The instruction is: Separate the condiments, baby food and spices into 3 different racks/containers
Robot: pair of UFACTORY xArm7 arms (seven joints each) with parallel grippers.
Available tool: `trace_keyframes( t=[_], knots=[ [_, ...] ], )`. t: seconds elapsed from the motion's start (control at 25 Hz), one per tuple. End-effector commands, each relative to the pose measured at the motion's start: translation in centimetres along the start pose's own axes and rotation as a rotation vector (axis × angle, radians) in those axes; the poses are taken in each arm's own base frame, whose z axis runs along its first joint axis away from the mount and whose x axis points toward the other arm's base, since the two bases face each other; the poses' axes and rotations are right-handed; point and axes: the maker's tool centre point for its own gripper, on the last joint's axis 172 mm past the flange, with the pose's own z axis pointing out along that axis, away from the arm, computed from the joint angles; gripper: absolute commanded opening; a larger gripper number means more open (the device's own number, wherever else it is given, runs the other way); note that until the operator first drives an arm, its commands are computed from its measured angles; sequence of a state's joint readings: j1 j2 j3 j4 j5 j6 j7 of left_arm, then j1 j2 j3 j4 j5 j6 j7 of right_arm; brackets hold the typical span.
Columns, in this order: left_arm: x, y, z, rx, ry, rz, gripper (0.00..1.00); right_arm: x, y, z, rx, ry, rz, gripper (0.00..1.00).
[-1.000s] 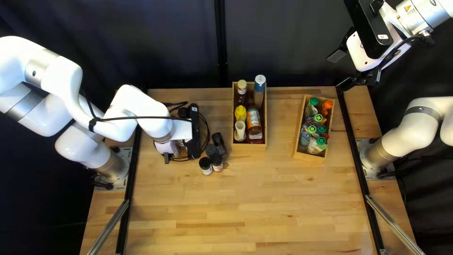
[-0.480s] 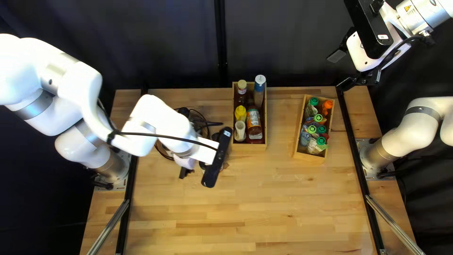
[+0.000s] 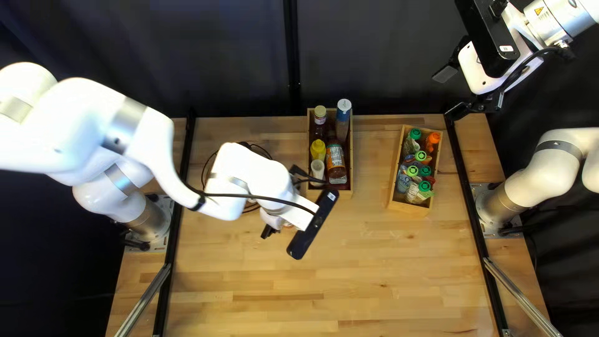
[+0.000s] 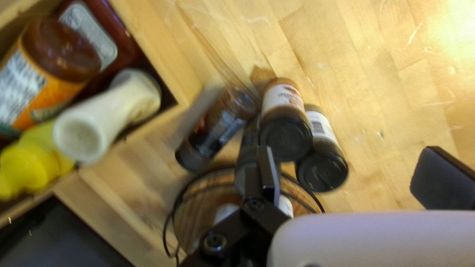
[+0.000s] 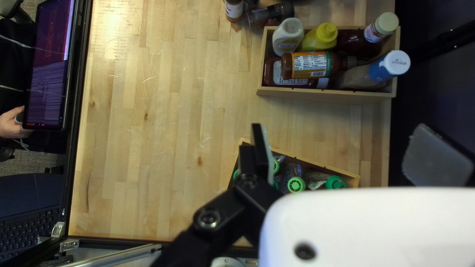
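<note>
My left gripper [image 3: 272, 219], mostly under its arm in the top left view, and my right gripper [image 3: 452, 92], over the far right corner, are open. In the left wrist view, one finger of the left gripper [image 4: 354, 173] overlaps a dark jar beside two upright black-capped spice jars [image 4: 284, 118] [image 4: 322, 170]; another spice jar [image 4: 217, 126] lies near the condiment box [image 4: 153, 44]. That wooden box [image 3: 329, 195] holds sauce bottles and yellow mustard [image 3: 317, 150]. Green- and orange-capped pouches [image 3: 410, 175] fill the right-hand box [image 3: 409, 209]. Nothing is between the right gripper's [image 5: 349, 153] fingers.
Black cables [image 4: 168, 232] loop around a round wooden piece [image 4: 190, 207] behind the jars. A person's hand [image 5: 12, 123] and a screen [image 5: 49, 69] are beyond the near edge. Black rails [image 3: 471, 200] border the table's sides.
My left arm has swung right and toward the near edge, from beside the spice jars to over them, now covering them in the top left view. The right arm has stayed still.
</note>
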State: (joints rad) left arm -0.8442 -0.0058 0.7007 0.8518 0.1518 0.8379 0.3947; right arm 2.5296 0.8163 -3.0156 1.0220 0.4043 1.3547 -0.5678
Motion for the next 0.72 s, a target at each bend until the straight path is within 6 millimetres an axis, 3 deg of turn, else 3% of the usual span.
trace_keyframes(
  t=[0.04, 0.28, 0.72],
  knots=[
    [-0.6, -0.6, 2.2, 0.006, -0.01, 0.006, 1.0, 0.0, 0.0, 0.0, 0.0, 0.0, 0.0, 1.0],
    [-1.6, -0.8, 3.9, 0.01, -0.03, -0.008, 1.0, 0.0, 0.0, 0.0, 0.0, 0.0, 0.0, 1.0],
    [-2.5, -0.8, 4.8, 0.01, -0.034, -0.03, 1.0, 0.0, 0.0, 0.0, 0.0, 0.0, 0.0, 1.0]
  ],
)
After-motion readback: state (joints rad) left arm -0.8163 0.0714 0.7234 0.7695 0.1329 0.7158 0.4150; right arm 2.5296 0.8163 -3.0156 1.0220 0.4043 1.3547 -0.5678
